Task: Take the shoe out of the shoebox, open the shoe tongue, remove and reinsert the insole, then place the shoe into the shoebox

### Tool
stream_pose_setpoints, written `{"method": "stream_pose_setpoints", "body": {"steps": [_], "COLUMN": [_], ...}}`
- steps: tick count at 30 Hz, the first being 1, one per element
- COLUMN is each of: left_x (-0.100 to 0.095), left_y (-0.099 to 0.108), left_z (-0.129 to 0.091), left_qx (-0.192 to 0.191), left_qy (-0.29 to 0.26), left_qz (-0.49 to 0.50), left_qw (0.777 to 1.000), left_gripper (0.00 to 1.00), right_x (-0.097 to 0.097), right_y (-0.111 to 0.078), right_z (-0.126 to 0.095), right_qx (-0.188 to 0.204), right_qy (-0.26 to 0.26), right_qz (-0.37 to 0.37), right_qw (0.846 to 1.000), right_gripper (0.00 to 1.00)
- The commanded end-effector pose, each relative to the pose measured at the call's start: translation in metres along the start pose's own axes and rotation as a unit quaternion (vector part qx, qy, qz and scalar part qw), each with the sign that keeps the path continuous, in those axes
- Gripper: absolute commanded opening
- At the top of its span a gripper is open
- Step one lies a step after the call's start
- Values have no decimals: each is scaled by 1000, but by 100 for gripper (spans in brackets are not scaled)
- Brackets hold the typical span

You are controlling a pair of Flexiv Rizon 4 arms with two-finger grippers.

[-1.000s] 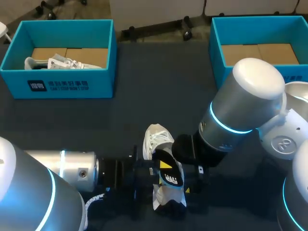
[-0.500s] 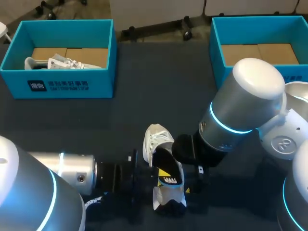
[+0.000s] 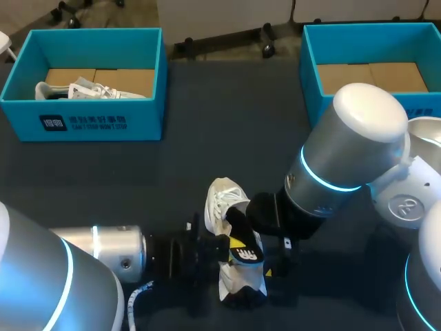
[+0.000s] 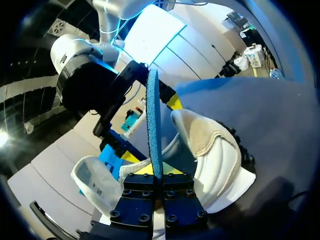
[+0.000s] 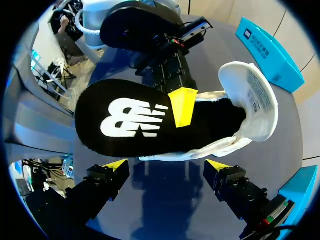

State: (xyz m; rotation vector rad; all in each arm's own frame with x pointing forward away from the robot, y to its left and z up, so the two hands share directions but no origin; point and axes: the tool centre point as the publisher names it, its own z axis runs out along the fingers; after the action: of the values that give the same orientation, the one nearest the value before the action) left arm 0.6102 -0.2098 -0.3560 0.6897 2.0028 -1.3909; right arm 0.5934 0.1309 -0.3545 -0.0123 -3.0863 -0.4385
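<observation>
Head view: a white shoe [image 3: 224,200] lies on the dark tabletop [image 3: 207,124], between the two arms and well apart from both shoeboxes. The black insole [image 3: 244,249] lies over its opening and carries a white logo of large letters on its upper face.

The left end effector [image 3: 233,243] is closed on the insole. In the right wrist view one yellow finger lies flat on the black face just beside the logo. In the left wrist view the insole stands edge-on between the finger blocks, its rim blue.

The right end effector [image 5: 166,167] is spread wide and holds nothing; the shoe and insole lie just ahead of its two yellow tips. The shoe's tongue [image 5: 255,95] is folded back, showing a label of small print, too fine to make out.

The left blue shoebox [image 3: 89,121] has black print on its front wall and holds a second white shoe [image 3: 93,89]. The right blue shoebox [image 3: 313,76] shows a cardboard floor.
</observation>
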Motion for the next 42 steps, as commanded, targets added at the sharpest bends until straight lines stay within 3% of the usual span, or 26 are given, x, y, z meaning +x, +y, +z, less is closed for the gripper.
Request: {"method": "stream_pose_setpoints", "body": {"steps": [1,5,6,8,10,21,23,24,25,32,42], "left_x": [-2,-3,-4,-5,-7,-7,-5,-4,-3,4,-1], "left_y": [5,1,-1,-5,-10,-35,-36,-36,-35,-26,-1], "left_z": [7,-1,-4,-8,-12,-21,-18,-16,-15,-6,4], "left_qx": [-3,5,9,11,16,42,46,47,49,40,-3], "left_qy": [-2,-4,-4,-6,-9,-6,-1,-1,1,9,-3], "left_qz": [-6,-27,-34,-33,-35,-28,-28,-29,-27,3,33], "left_qw": [1000,1000,999,999,999,999,999,998,998,999,999], "left_gripper": [0,0,15,29,31,27,19,6,0,0,0], "right_x": [1,1,1,1,1,1,1,1,1,1,1], "right_y": [1,1,1,1,1,1,1,1,1,1,1], "right_z": [2,2,2,2,2,2,2,2,2,2,2], "right_qx": [0,0,0,0,0,0,0,0,0,0,0], "right_qy": [-1,-1,-1,-1,-1,-1,-1,-1,-1,-1,-1], "right_qz": [0,0,0,0,0,0,0,0,0,0,0], "right_qw": [1000,1000,1000,1000,1000,1000,1000,1000,1000,1000,1000], "right_gripper": [100,100,100,100,100,100,100,100,100,100,100]}}
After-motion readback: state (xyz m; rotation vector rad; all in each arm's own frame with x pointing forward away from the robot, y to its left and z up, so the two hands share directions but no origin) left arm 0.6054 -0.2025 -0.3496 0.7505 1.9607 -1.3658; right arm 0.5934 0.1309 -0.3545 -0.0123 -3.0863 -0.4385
